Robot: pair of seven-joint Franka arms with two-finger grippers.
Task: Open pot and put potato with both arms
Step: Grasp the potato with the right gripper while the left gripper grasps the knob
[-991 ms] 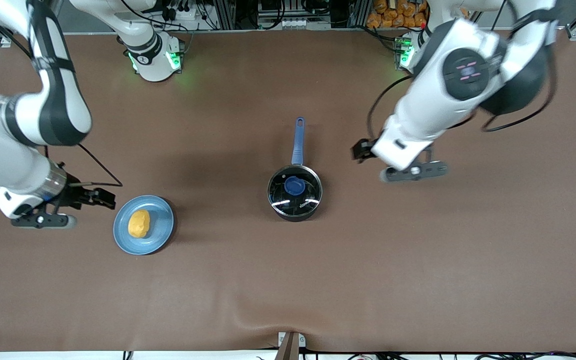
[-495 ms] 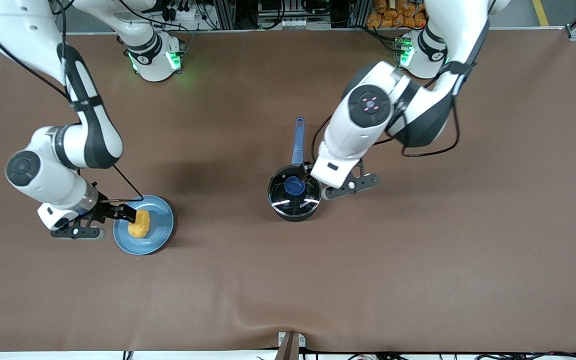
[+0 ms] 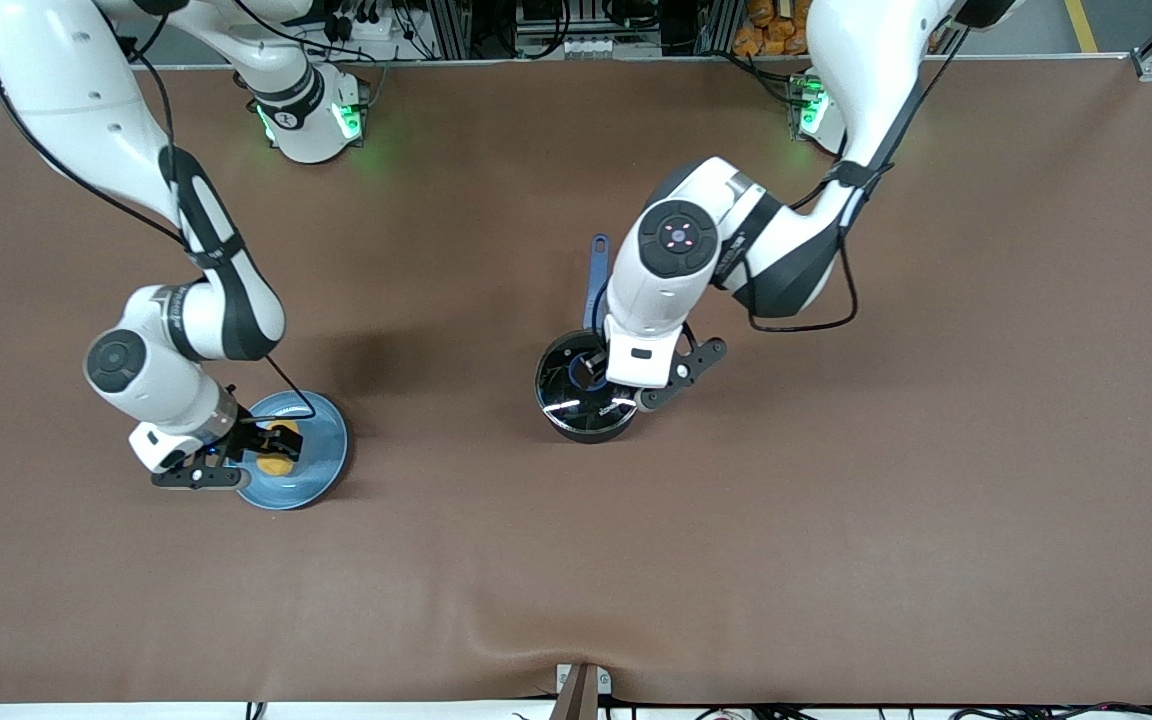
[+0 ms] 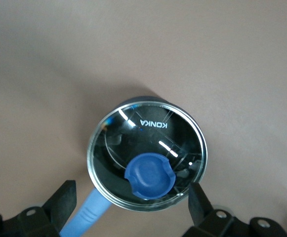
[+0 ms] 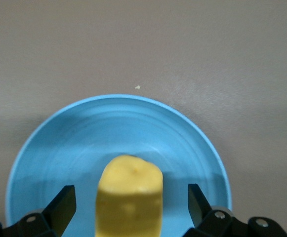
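Note:
The black pot (image 3: 581,418) stands mid-table with its glass lid (image 3: 561,385) on and its blue handle (image 3: 596,275) pointing toward the robots' bases. My left gripper (image 3: 593,368) is open high above the lid's blue knob. In the left wrist view the knob (image 4: 149,176) lies beyond the spread fingers (image 4: 64,201), untouched, and the gripper (image 4: 131,202) is open over the lid (image 4: 148,133). The yellow potato (image 3: 281,452) lies on a light-blue plate (image 3: 321,465). My right gripper (image 3: 261,443) is open around it. The right wrist view shows the potato (image 5: 128,197) between the fingers (image 5: 198,201) with gaps on both sides.
The plate (image 5: 84,143) sits toward the right arm's end of the table, nearer to the front camera than the pot. The brown table cover (image 3: 836,520) has a wrinkle near the front edge. The pot handle shows in the left wrist view (image 4: 86,219).
The left gripper swung in from the left arm's end to over the lid knob. The right gripper moved from beside the plate to around the potato. Pot, plate and potato have not moved.

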